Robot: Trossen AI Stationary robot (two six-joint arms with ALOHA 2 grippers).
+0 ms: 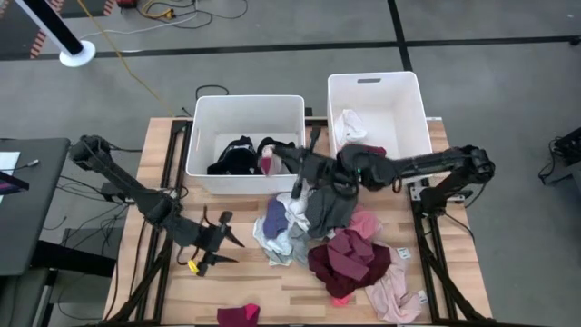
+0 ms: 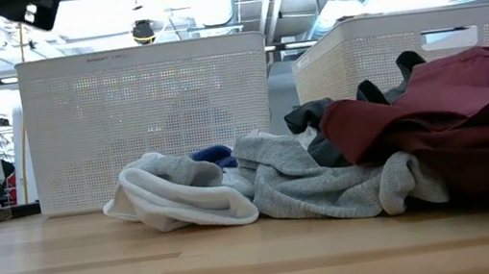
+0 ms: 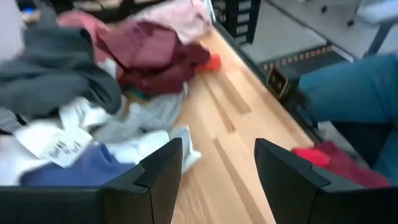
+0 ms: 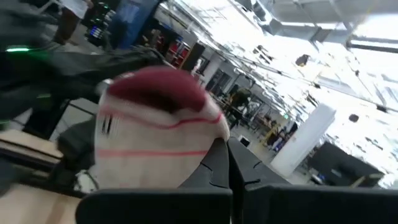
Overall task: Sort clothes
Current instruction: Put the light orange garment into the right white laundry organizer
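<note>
A pile of clothes lies on the table's middle: a maroon garment [image 1: 349, 259], a pink one [image 1: 395, 291], a dark grey one [image 1: 327, 207] and white and blue ones [image 1: 281, 227]. My right gripper [image 1: 275, 162] reaches from the right over the near wall of the left white bin [image 1: 245, 102]. It is shut on a small white-and-maroon garment [image 4: 155, 130]. My left gripper [image 1: 218, 241] is open and empty, well above the table left of the pile, and faces the pile [image 3: 124, 68]. My right gripper pinches the white-and-maroon garment at one edge [image 4: 208, 146] between its two shut fingers. The fingers come about level from the table's right side. The garment bunches beside the fingers, lifted clear, over the left bin's near part [image 1: 269, 165].
The left bin holds a black garment [image 1: 234, 159]. The right white bin [image 1: 372, 80] holds a white garment [image 1: 349, 123]. A single maroon garment [image 1: 238, 315] lies at the table's near edge. Bare wood [image 3: 236, 124] lies between my left gripper and the pile.
</note>
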